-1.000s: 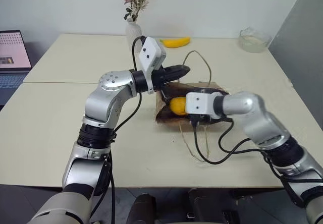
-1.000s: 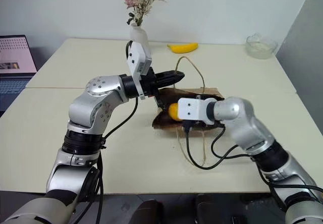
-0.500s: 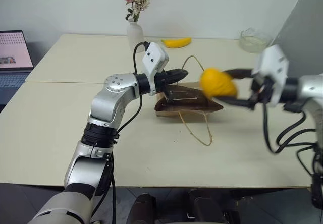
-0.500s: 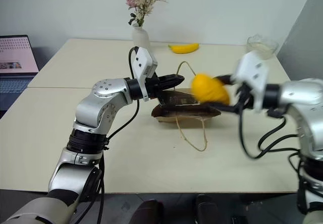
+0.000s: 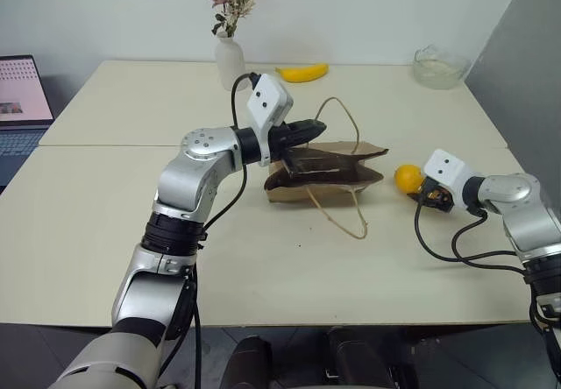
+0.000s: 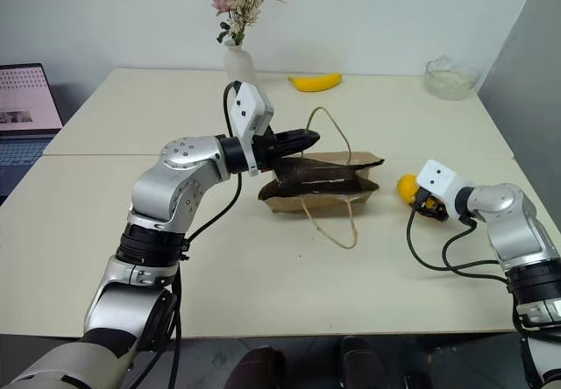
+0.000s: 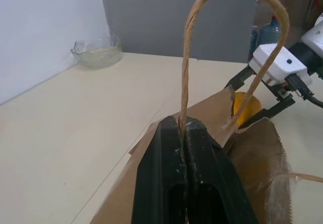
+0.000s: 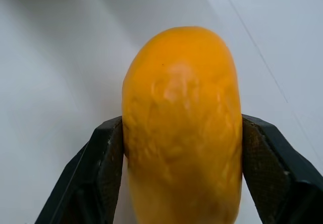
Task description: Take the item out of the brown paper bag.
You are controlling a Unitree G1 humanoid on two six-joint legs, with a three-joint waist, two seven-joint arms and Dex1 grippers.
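Note:
The brown paper bag [image 5: 329,172] stands mid-table, mouth upward. My left gripper [image 5: 317,129] is shut on one of its tan cord handles [image 7: 187,57] and holds that loop up above the bag. The item [image 5: 408,179], a stubby yellow-orange oblong, is outside the bag, a short way to its right and low over the table. My right gripper [image 5: 415,187] is shut on it, one black finger pressed against each side [image 8: 106,158]. The item's [image 8: 181,82] bumpy skin shows close up in the right wrist view.
At the back of the table are a white vase of dried flowers [image 5: 230,60], a banana [image 5: 302,73] and a glass bowl [image 5: 438,67]. A laptop [image 5: 19,100] sits at the far left. A grey panel [image 5: 526,47] borders the right side. The bag's second handle [image 5: 346,218] trails toward me.
My right gripper lifted the item out of the bag's mouth, swung it to the right and lowered it near the table. The left gripper kept its hold on the handle.

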